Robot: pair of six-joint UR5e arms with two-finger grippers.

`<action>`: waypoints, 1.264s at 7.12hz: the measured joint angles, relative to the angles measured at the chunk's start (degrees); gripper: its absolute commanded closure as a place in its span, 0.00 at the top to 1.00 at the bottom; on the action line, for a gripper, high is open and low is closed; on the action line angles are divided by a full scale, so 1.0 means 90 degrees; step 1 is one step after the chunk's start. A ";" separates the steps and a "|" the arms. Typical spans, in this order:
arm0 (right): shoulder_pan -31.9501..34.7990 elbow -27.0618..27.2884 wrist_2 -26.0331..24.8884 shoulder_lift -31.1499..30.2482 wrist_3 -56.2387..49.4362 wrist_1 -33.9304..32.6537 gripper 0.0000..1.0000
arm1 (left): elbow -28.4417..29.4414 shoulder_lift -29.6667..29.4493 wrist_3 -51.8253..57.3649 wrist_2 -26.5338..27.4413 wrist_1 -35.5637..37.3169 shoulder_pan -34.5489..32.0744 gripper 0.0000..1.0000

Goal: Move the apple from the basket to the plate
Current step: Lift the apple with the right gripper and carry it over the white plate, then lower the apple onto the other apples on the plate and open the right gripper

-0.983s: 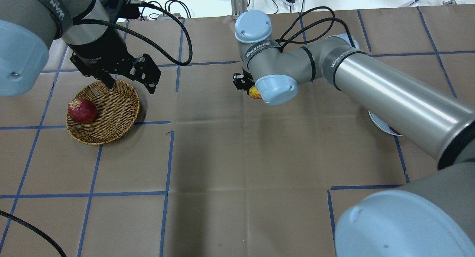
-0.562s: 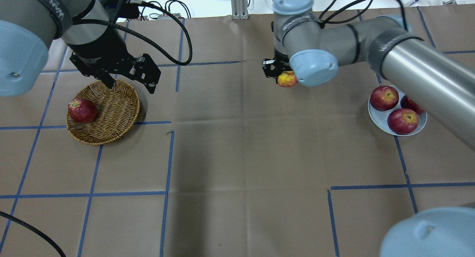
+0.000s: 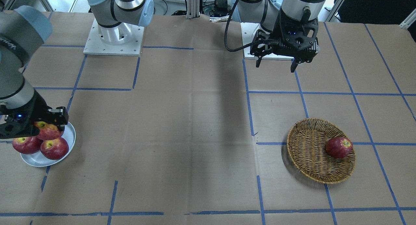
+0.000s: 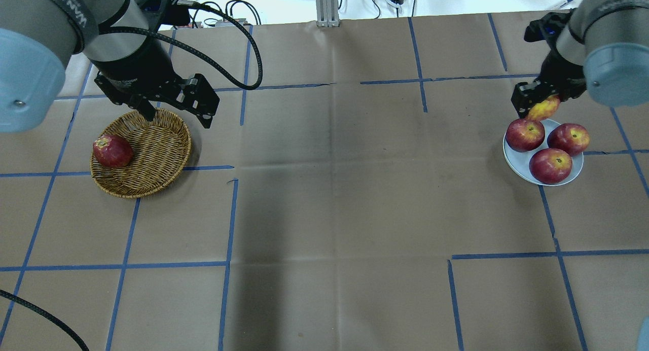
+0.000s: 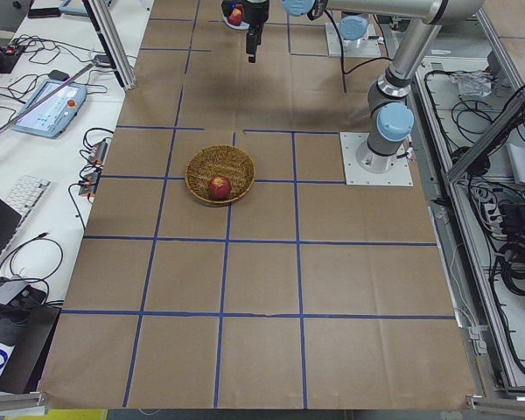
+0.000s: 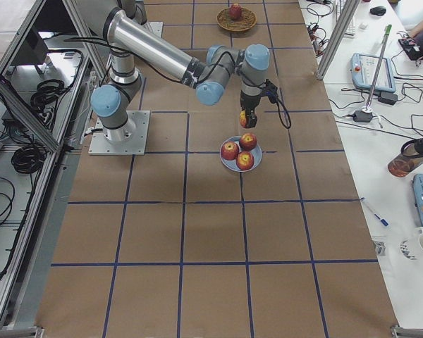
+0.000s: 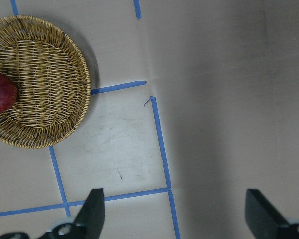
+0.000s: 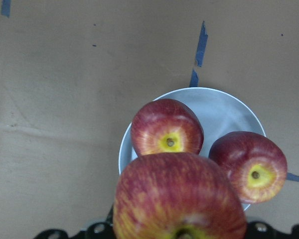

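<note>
Apple (image 4: 545,108) partly hidden within right tool (image 4: 538,103) grip, just above plate (image 4: 514,158)

You are looking down from behind, opposite and both ends. All four are sharing the round brown wicker basket (image 4: 158,138).

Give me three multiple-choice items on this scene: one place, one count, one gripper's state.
1. Where is the yellow-streaked apple?
A. in the basket
B. in the air by the plate
C. in the left gripper

2. How many dark red apples lie on the plate?
A. one
B. five
C. three

3. The left gripper is:
A. open, empty
B. shut on an apple
C. shut on the basket's rim

B: the right gripper holds it beside the plate.
C: the overhead view shows three.
A: its fingers stand apart, nothing between, by the basket.
</note>
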 measured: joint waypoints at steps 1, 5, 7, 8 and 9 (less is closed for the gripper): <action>-0.0207 0.0189 0.0050 0.0077 -0.0359 -0.0357 0.60 | 0.0000 -0.0004 0.0000 0.0000 0.0000 0.0000 0.99; -0.0513 0.0524 0.0071 0.0514 -0.0712 -0.1324 0.61 | 0.0006 -0.0011 0.0000 0.0000 0.0000 0.0000 0.99; -0.0639 0.0560 0.0081 0.0489 -0.0707 -0.1316 0.61 | 0.0009 -0.0010 0.0000 0.0000 0.0000 0.0000 0.99; -0.0635 0.0570 0.0085 0.0434 -0.0703 -0.1289 0.61 | 0.0009 -0.0010 0.0000 0.0000 0.0000 0.0000 0.99; -0.0615 0.0591 0.0089 0.0397 -0.0703 -0.1269 0.61 | 0.0010 -0.0010 0.0000 0.0000 0.0000 0.0000 0.99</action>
